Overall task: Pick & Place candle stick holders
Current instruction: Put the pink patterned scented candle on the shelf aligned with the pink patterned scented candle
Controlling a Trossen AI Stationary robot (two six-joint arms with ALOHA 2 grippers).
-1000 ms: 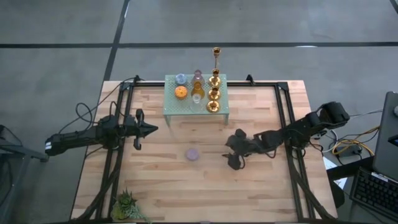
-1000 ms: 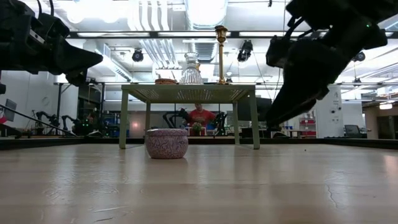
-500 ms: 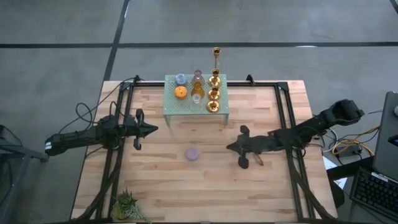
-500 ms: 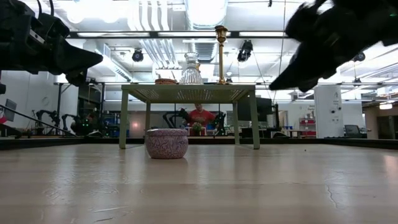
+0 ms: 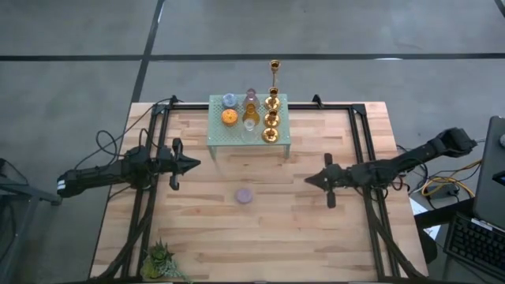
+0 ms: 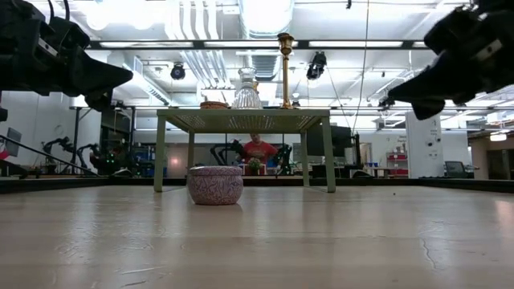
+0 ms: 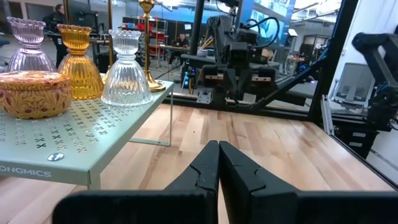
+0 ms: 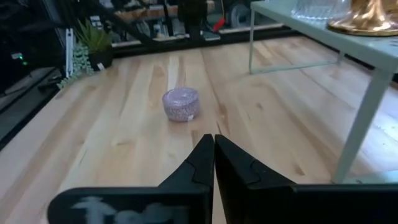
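A squat purple candle stick holder [image 5: 245, 195] [image 8: 181, 103] stands alone on its base on the wooden table, near the middle. Several more holders stand on the mint-green perforated stand [image 5: 221, 136] at the far edge: gold ones [image 5: 271, 118], a tall slender gold one [image 5: 274, 75], an orange one [image 5: 229, 117] and glass ones [image 7: 126, 68]. My left gripper [image 5: 197, 164] [image 7: 218, 144] hovers shut over the table's left part, pointing level toward the right. My right gripper [image 5: 308, 180] [image 8: 213, 138] hovers shut and nothing is in it. It is to the right of the purple holder and points at it.
A small spiky green plant [image 5: 162, 260] stands at the near left corner. Black frame rails [image 5: 364, 158] run along both sides of the table. Bare wood lies around the purple holder. A person [image 6: 259, 148] is in the room behind the table.
My right gripper has drawn back toward the table's right edge, away from the purple holder. Its tip has swung up from a steep downward slant to nearly level. The purple holder has stayed where it was.
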